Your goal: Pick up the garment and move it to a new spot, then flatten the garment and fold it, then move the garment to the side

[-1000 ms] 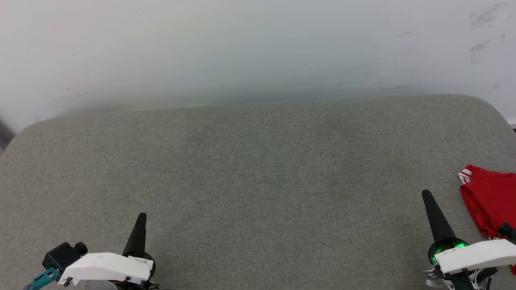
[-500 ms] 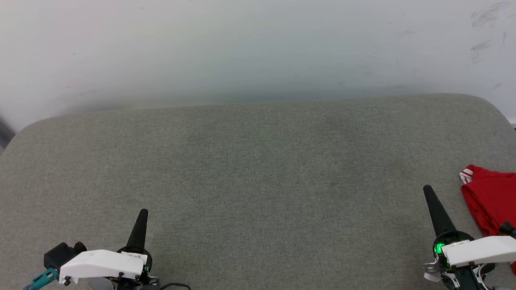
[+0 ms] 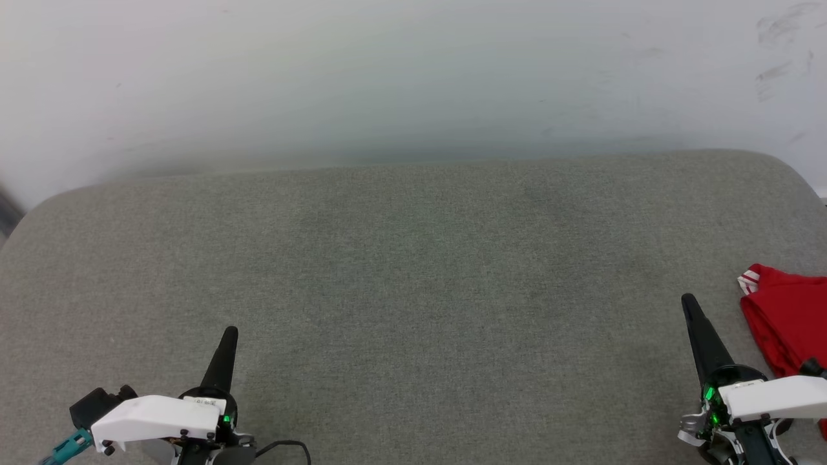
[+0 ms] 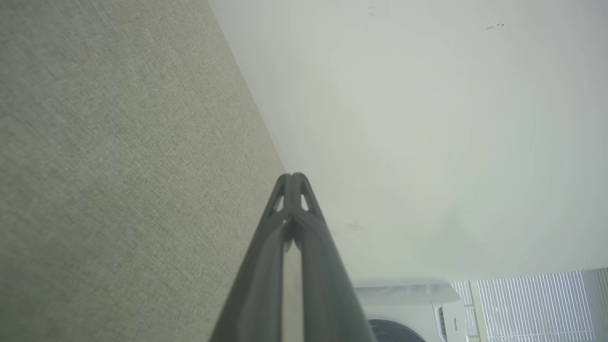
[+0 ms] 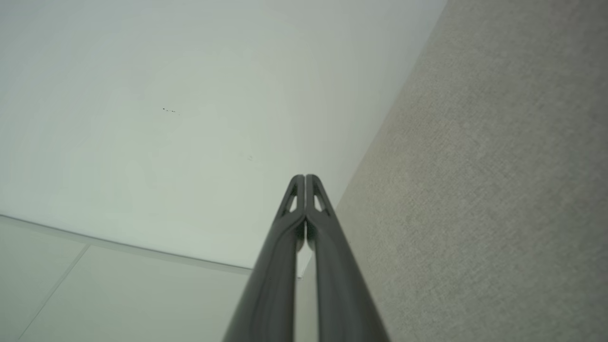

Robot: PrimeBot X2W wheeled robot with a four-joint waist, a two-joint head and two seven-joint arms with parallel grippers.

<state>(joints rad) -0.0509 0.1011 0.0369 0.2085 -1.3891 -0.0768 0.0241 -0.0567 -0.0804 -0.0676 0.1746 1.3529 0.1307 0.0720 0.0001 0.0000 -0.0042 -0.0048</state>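
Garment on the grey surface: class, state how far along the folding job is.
Seemingly done: the garment lies at the right edge of the grey surface, partly out of frame, so its fold is unconfirmed. In hand: nothing; left gripper and right gripper are shut, empty. Left: apparently nothing.

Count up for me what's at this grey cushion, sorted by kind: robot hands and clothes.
Robot hands: 2, the left hand and the right hand, both shut and holding nothing.
Clothes: 1, the red garment.
Total: 3
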